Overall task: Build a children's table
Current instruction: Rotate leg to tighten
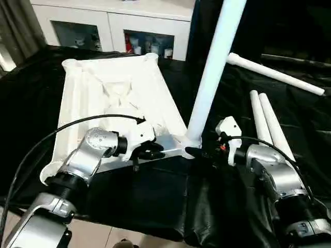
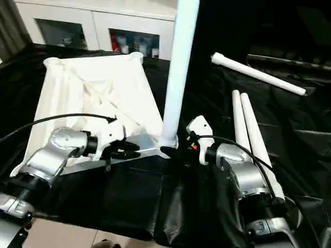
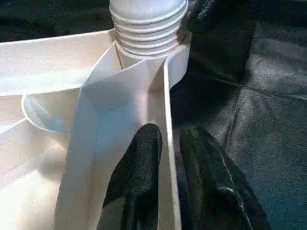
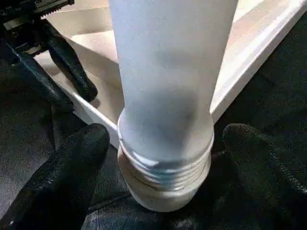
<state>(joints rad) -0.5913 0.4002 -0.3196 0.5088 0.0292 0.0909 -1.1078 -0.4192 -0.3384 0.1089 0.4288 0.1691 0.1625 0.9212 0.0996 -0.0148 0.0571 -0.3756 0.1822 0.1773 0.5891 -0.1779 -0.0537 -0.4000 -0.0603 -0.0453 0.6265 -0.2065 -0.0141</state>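
One long white tubular leg (image 1: 213, 67) stood upright in the near right corner socket of the white plastic rectangular tabletop (image 1: 124, 88), which lay ribbed underside up on a black-draped work surface (image 1: 155, 201). Threads still showed above the socket (image 3: 144, 52) in both wrist views, so the leg appeared started rather than fully seated. Three more white legs waited on the cloth: a pair lying side by side (image 1: 269, 124) to the robot's right, and a single one (image 1: 274, 75) farther back. By that count, roughly a quarter of the assembly looked begun, with three sockets yet to be filled.

The left gripper (image 3: 165, 143) sat at the tabletop's near edge beside the fitted leg, its two black fingers (image 3: 139, 167) straddling the thin white rim with only a narrow gap, one pad inside the wall and one outside; whether they pinched it could not be judged. The right gripper (image 4: 165, 143) was spread wide around the base of the standing leg, a finger on either side and neither visibly touching it. A white cabinet with glass doors (image 1: 114, 28) stood behind the table.
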